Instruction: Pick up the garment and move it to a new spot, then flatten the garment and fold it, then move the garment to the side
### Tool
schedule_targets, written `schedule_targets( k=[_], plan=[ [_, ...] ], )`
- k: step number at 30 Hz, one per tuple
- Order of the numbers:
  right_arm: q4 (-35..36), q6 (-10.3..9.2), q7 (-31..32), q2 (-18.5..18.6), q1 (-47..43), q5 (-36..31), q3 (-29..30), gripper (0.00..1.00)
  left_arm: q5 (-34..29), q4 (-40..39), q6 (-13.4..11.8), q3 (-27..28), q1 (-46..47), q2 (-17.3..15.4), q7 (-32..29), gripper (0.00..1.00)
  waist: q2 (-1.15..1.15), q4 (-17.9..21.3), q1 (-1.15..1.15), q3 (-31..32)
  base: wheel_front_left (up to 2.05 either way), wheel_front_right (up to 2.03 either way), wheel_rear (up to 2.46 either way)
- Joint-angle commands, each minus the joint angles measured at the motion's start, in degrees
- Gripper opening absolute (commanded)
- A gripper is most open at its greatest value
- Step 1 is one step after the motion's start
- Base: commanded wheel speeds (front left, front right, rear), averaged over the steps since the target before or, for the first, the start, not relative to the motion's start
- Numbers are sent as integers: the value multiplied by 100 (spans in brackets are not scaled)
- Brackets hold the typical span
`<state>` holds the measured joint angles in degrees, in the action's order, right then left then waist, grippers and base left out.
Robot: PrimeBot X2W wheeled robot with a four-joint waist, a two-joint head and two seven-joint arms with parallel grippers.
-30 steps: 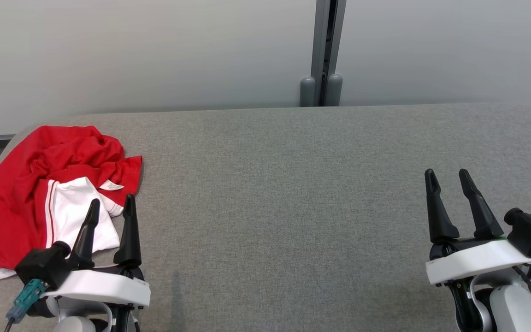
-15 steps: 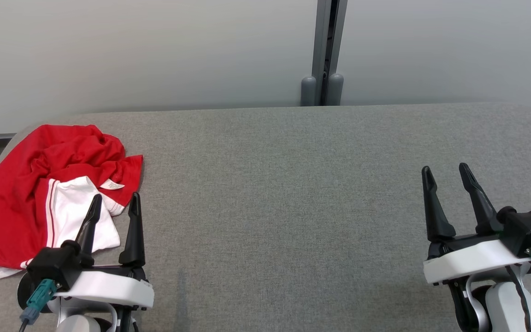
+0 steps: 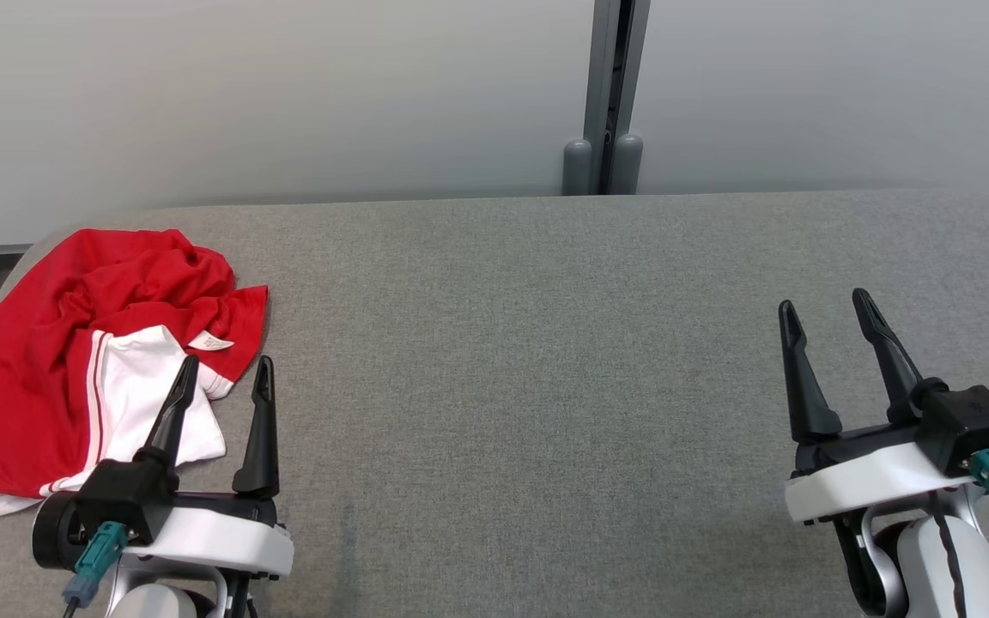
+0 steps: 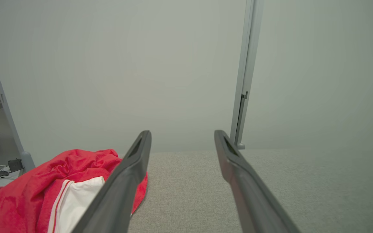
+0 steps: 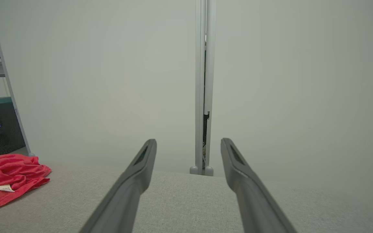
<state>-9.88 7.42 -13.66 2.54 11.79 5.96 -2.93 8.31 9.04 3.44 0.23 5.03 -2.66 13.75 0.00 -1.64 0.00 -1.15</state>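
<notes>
The left gripper (image 3: 228,360) hangs with its two dark fingers spread wide and nothing between them. It is held up over the grey table (image 3: 503,343), well to the left of the grey post (image 3: 604,94) that rises behind the table's far edge. The right gripper (image 3: 822,299) is less far out on the post's other side, its fingers likewise parted and empty, above bare cloth-covered tabletop.

The garment (image 3: 48,343) lies crumpled at the table's left end, far left of the post. It is red with a white panel edged in red stripes, and a small white tag (image 3: 209,343) faces up. The left gripper's outer finger overlaps the white panel from the head camera; it is above the cloth, not touching it. The inner finger stands just off the garment's right edge, on the post side.
</notes>
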Motion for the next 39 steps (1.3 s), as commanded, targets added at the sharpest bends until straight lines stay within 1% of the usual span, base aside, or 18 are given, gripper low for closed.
schedule_targets(
  k=[1,12,23,39],
  plan=[
    [6,11,-57,52,60,-88,-7,100,-104,-35,-36,-1,102,-32,40,100,0,-1,0,0,0,0,0],
    [-46,11,-172,57,88,-383,-47,100,-422,-18,-29,-12,108,-36,149,100,0,-3,0,1,0,0,0],
    [-85,11,-169,56,72,-297,-67,100,-300,55,-3,7,136,-34,146,100,0,2,0,10,0,0,0],
    [-136,11,-169,55,44,-249,-111,100,-220,95,-44,-39,105,-34,146,100,0,-36,0,39,0,0,0]
  ],
)
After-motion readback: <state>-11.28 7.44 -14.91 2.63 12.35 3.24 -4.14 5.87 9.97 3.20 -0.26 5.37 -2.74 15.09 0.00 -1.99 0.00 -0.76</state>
